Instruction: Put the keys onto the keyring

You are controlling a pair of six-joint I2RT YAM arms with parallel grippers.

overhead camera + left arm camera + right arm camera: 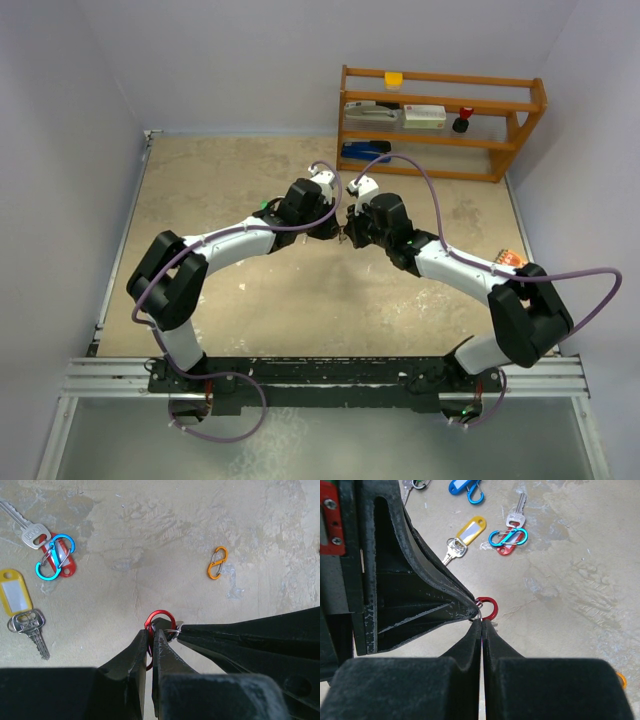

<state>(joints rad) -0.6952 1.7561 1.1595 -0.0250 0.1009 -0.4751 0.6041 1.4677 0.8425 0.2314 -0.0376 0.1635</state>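
Observation:
My left gripper (151,632) is shut on a red keyring clip (161,616), whose loop sticks out past the fingertips. My right gripper (481,622) is shut on a thin silver ring (176,629) right against that clip; whatever hangs from the ring is hidden. The two grippers meet tip to tip mid-table (343,235). Loose keys lie beyond them: a yellow-tagged key (15,596), and a silver key with a red tag on a blue clip (55,556). The right wrist view shows these again, the yellow-tagged key (467,530) and the blue clip (508,536), plus a blue-tagged one (462,486).
An orange clip (217,562) lies alone on the tabletop to the right of the left gripper. A wooden shelf (440,120) with small items stands at the back right. A small orange object (508,260) sits near the right arm's elbow.

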